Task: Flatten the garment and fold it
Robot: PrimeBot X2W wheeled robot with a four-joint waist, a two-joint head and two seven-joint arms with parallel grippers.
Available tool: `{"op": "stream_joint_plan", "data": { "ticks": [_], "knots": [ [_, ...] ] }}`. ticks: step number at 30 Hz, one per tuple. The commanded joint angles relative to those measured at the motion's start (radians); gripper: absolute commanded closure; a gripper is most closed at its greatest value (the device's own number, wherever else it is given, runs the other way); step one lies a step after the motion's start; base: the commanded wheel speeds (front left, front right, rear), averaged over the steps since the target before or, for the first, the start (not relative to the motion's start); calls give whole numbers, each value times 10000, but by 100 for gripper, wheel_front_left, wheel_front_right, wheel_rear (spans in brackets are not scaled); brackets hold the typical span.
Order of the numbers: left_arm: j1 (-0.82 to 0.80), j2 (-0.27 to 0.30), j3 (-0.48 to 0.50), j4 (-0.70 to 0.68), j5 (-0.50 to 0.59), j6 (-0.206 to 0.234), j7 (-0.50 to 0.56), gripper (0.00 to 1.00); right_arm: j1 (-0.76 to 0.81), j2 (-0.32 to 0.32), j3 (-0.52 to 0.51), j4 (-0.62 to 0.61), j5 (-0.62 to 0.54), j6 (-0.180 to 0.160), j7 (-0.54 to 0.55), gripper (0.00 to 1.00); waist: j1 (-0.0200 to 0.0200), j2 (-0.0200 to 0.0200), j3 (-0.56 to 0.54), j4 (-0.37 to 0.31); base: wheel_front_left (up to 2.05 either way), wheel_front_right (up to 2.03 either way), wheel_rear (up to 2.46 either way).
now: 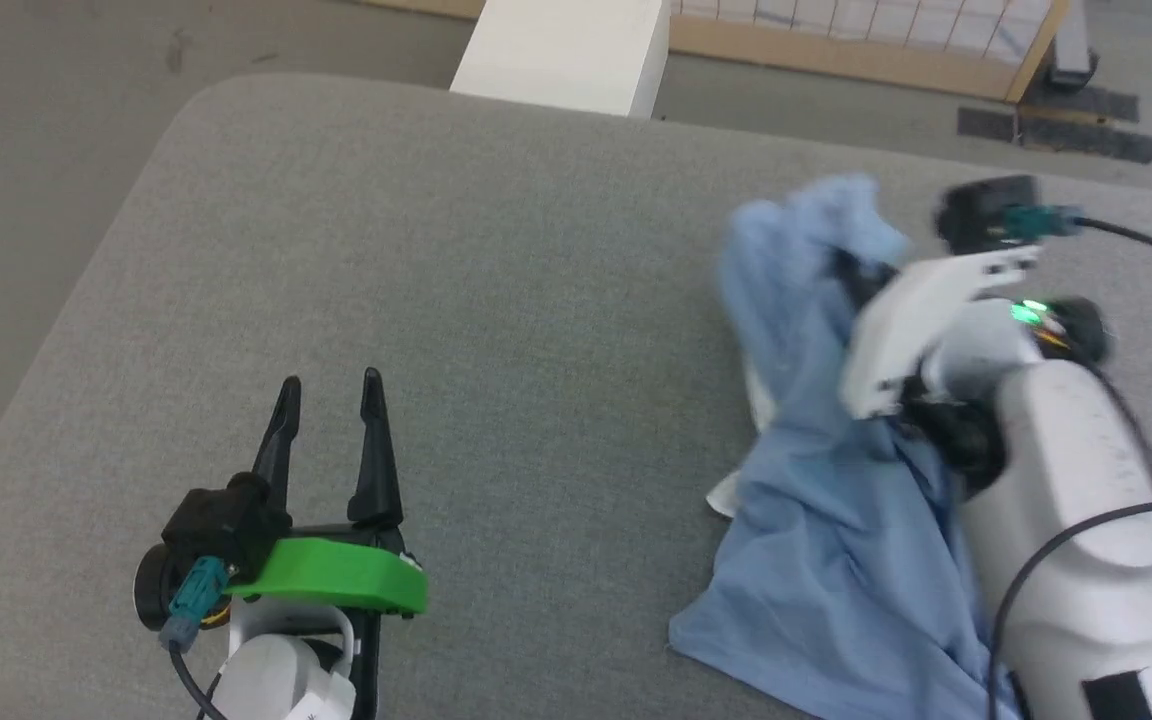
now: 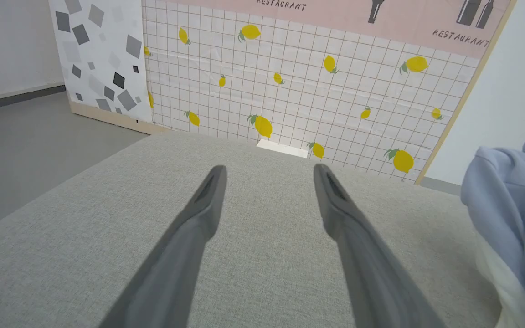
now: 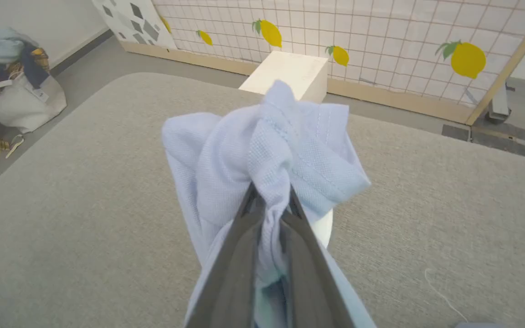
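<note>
While the right gripper pinches a bunched fold of the light blue shirt above the grey surface, the rest of the shirt lies crumpled at 4 o'clock in the head view. At 7 o'clock the left gripper has its 2 fingers spread, well apart from the shirt.

Garment: light blue knit cloth, matt, fine pebbled weave, stitched hems. Table: grey woven cloth cover, matt, slightly rough. Left gripper: dark matt plastic fingers; green bracket smooth plastic. Right forearm: white smooth plastic shell, faint sheen.
</note>
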Motion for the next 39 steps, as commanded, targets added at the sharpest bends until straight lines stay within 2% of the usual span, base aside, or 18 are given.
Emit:
{"op": "stream_joint_plan", "data": {
  "ticks": [1, 4, 8, 9, 10, 13, 16, 20, 24, 27, 30, 33, 36, 37, 39],
  "knots": [
    [71, -26, 61, 20, 128, -76, -36, 0, 28, 37, 859, -423, 407, -13, -229, 100, 0, 0, -431, -227, 0, 0, 0],
    [153, -26, 123, 37, 199, -130, -36, 0, 625, 37, 2859, -1285, 919, -13, -127, 100, 0, 0, -633, -309, 0, 0, 0],
    [252, -26, 193, 49, 254, -191, -36, 0, 1731, 37, 4981, -1854, 842, -13, 1003, 100, 0, 0, -759, -380, 0, 0, 0],
    [277, -26, 202, 56, 258, -205, -36, 0, 2026, 34, 5401, -1927, 784, -13, 1352, 60, 0, 0, -777, -389, 0, 0, 0],
    [298, -26, 203, 58, 260, -211, -36, 0, 2246, 1, 5676, -1989, 775, -13, 1588, 0, 0, 0, -786, -394, 0, 0, 0],
    [385, -26, 213, 66, 256, -222, -36, 0, 2897, -193, 6052, -2390, 971, -13, 1968, 0, 0, 0, -814, -426, 0, 0, 0],
    [494, -26, 265, 102, 279, -249, -36, 0, 3364, -305, 5723, -3178, 1372, -13, 1670, 0, 0, 0, -868, -486, 0, 0, 0],
    [651, -26, 337, 180, 334, -315, -36, 0, 3902, -333, 4147, -4478, 1367, -13, 219, 0, 0, 0, -1013, -612, 0, 0, 0],
    [715, -26, 207, 293, 364, -460, -36, 0, 4656, -154, 1977, -5415, 610, -13, -1584, 0, 0, 0, -1127, -766, 0, 0, 0],
    [732, -26, 0, 535, 315, -602, -36, 0, 5249, -53, 680, -5533, -289, -13, -2453, 0, 0, 0, -1199, -879, 0, 0, 0],
    [704, -26, -502, 1148, 138, -828, 105, 0, 5895, 15, -255, -5364, -707, -13, -2716, 0, 0, 0, -1277, -1009, 0, 0, 0],
    [584, -24, -1063, 1522, 49, -1089, 1078, 0, 6290, 30, -633, -5305, -488, -13, -2737, 0, 0, 0, -1351, -1163, 0, 0, 0],
    [492, 23, -1502, 1507, -98, -1217, 2579, 0, 6477, 33, -731, -5319, -305, -13, -2701, 0, 0, 0, -1385, -1331, 0, 0, 0],
    [497, 60, -1597, 1448, -106, -1210, 3079, 0, 6491, 34, -731, -5322, -244, -13, -2690, 0, 0, 0, -1391, -1384, 0, 0, 0],
    [595, 72, -1624, 1247, -203, -929, 4268, 0, 6486, 35, -693, -5333, -149, -13, -2670, 0, 0, 0, -1397, -1489, 0, 0, 0]
  ]
}}
